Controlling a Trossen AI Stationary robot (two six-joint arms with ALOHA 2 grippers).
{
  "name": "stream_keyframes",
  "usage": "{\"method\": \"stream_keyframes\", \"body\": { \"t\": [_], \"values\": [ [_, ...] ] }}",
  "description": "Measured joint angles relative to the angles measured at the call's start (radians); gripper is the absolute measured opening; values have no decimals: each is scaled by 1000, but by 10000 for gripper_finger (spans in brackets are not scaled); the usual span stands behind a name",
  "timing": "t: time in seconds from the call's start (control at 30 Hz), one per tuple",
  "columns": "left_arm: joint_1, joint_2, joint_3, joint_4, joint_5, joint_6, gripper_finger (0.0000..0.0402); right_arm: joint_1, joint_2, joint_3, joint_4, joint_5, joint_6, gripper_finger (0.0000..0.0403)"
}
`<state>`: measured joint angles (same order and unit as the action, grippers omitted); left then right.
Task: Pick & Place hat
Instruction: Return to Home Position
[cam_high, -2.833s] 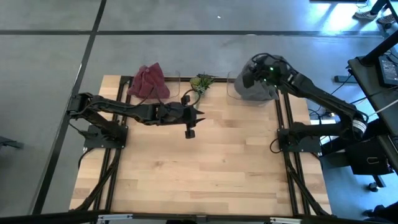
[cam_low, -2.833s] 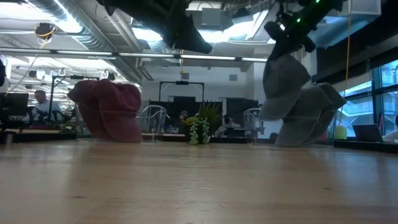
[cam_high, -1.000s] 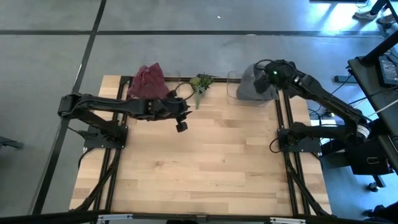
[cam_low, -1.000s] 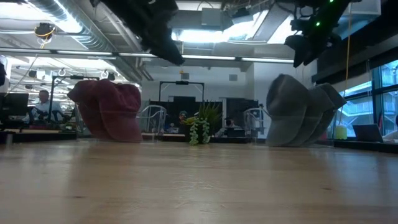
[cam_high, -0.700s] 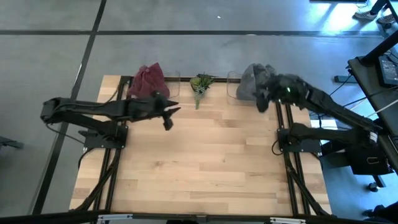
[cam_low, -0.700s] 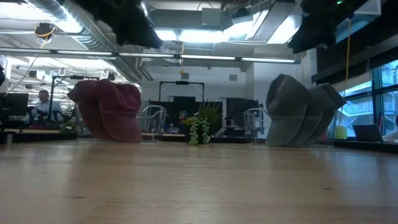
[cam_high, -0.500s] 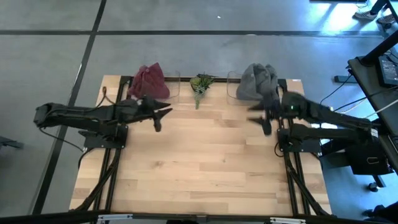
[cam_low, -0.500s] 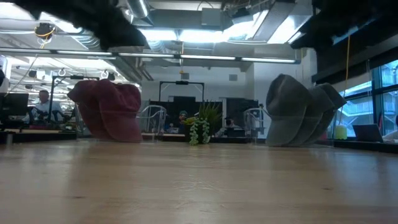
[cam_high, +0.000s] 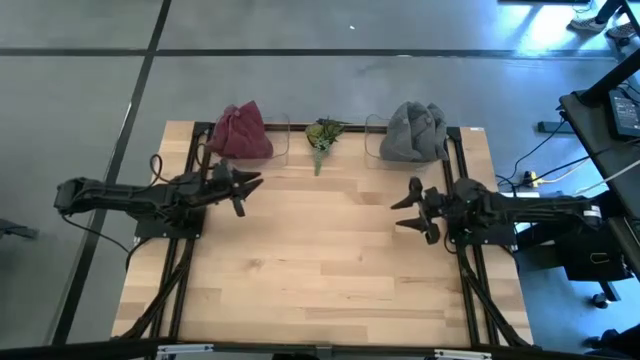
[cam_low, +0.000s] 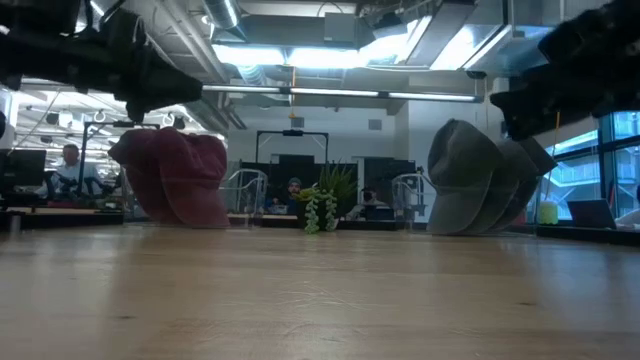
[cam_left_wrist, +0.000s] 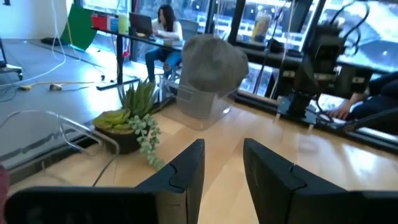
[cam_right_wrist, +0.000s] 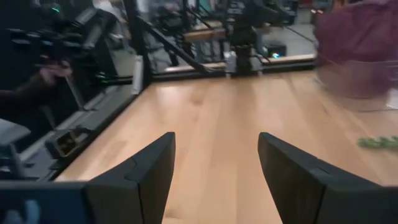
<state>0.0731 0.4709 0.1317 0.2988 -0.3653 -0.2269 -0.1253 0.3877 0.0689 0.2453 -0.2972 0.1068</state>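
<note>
A grey hat pile (cam_high: 413, 132) sits at the table's far right on a clear bin (cam_left_wrist: 198, 103); the left wrist view shows the grey hat pile (cam_left_wrist: 214, 61) beyond my fingers. A red hat pile (cam_high: 240, 131) sits at the far left in another clear bin (cam_right_wrist: 357, 79). My left gripper (cam_high: 247, 194) hovers open near the table's left side, pointing right. My right gripper (cam_high: 402, 208) hovers open near the right side, pointing left. Both hold nothing, and both are well short of the hats.
A small green potted plant (cam_high: 322, 134) stands at the far edge between the two hat piles. Bare wooden tabletop (cam_high: 320, 260) spreads across the middle and near side. Beyond the table a person (cam_left_wrist: 163, 25) sits at a desk.
My right gripper has left the grey hat pile and drawn back toward the table's near edge and downward, empty. My left gripper has pulled back toward the table's left edge and sunk lower. The red hats have stayed put; the grey hat my right gripper held now rests in the grey pile.
</note>
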Motion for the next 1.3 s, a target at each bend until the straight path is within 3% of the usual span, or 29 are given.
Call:
{"method": "stream_keyframes", "body": {
  "t": [0.2, 0.83, 1.3],
  "values": [
    [0, -88, -62, 16, 16, -24, 105, 0, -80, -63, 25, -31, 43, 228],
    [0, -460, -67, -388, -33, -41, 108, 0, -348, -63, -164, -63, 16, 228],
    [0, -465, -67, -418, -48, -23, 106, -1, -386, -61, -187, -12, 15, 228]
  ]
}}
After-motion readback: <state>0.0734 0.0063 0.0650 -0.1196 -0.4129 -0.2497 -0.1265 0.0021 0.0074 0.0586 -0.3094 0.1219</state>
